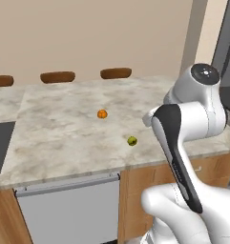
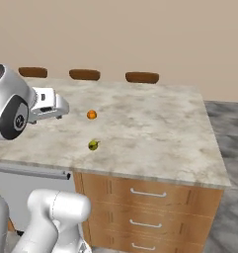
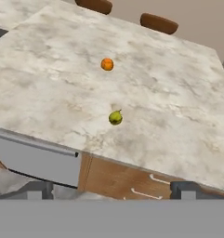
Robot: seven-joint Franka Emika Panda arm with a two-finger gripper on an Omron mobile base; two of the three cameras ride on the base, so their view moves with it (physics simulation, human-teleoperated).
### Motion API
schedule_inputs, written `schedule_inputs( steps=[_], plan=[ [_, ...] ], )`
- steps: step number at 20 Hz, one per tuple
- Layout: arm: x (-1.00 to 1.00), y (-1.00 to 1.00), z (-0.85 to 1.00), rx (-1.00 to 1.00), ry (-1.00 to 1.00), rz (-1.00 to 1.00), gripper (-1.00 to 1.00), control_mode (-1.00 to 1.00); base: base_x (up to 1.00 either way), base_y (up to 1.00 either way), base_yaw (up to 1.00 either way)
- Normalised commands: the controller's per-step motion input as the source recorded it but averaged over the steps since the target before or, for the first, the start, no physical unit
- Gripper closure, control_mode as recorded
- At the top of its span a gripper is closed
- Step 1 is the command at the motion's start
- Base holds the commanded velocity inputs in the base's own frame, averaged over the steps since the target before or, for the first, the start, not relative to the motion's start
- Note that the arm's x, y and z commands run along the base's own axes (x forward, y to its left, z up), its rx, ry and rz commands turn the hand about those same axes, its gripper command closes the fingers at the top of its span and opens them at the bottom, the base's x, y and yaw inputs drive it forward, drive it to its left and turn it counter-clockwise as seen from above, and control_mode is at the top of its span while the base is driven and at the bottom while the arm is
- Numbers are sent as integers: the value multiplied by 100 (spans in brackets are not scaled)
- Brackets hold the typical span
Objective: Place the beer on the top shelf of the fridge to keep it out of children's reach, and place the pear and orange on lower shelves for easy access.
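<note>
Marble countertop (image 3: 187,116) spreads across the kitchen island, with the orange (image 3: 107,64) lying mid-surface and the pear (image 3: 115,117) resting apart from it, nearer the front edge. Above the edge, the gripper (image 3: 111,190) hangs with jaws spread wide, grasping nothing.

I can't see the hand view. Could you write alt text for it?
A yellow-green pear and an orange lie apart on a marble counter, the pear nearer the front edge. Wooden drawers sit below.
</note>
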Motion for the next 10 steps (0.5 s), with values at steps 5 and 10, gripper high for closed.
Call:
schedule_inputs(
  steps=[5, 10],
  plan=[
    [0, 0, 0, 0, 0, 0, -100, 100, 48, 0, -13],
    [4, -2, -7, 0, 0, -1, -100, -100, 22, 0, -9]
  ],
)
